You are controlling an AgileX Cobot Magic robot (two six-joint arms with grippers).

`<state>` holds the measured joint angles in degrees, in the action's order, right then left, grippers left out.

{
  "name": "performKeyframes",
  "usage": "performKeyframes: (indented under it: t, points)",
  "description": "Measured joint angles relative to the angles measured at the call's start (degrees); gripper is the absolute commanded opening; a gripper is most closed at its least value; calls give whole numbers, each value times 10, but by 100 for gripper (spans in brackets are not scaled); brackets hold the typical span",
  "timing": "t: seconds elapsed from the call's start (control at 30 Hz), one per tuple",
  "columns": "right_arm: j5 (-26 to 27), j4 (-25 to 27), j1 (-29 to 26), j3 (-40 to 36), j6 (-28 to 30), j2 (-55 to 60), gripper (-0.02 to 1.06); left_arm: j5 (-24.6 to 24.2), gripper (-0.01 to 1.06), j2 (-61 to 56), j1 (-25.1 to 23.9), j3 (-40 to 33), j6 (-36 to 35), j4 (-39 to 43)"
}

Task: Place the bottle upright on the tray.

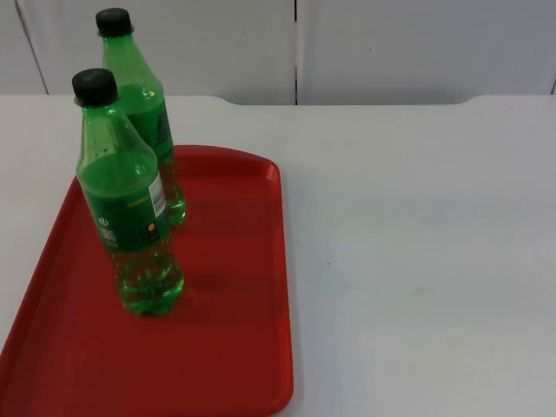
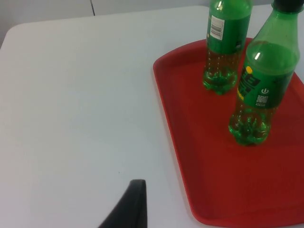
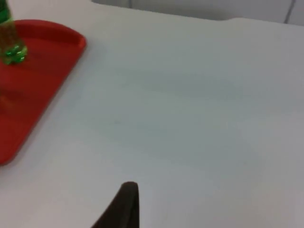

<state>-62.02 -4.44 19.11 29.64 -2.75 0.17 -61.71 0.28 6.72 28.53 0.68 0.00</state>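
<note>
I see two green bottles standing upright on the red tray (image 1: pixel 234 347): the near bottle (image 1: pixel 129 217) around the middle of it and the far bottle (image 1: pixel 143 113) just behind, close to the back rim, so I judge the placing itself done. From the left wrist camera both bottles stand apart from each other, each with its base flat on the tray, and the white table (image 1: pixel 417 261) stretches beside them. The left claw (image 2: pixel 128 204) hangs over bare table just off the tray's edge, and the right claw (image 3: pixel 124 204) hangs over bare table well away from the tray; each shows me a single black fingertip, so I cannot tell how far either is open, and I see nothing held in either. What worries me now is the tall, narrow shape of these bottles: a swing of the left arm across the tray could clip a cap or shoulder and topple one, and the near bottle falling backward would likely take the far one with it. A nudge to the tray rim could do the same.
</note>
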Motion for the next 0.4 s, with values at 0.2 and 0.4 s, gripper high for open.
performKeyframes:
  t: [0.2, 0.4]
  points:
    - [0, 0, -68, 0, 0, 0, 105, 0, 105, 0, 0, 0, 0, 0]
    - [0, 0, -130, 0, 0, 0, 105, 0, 105, 0, 0, 0, 0, 0]
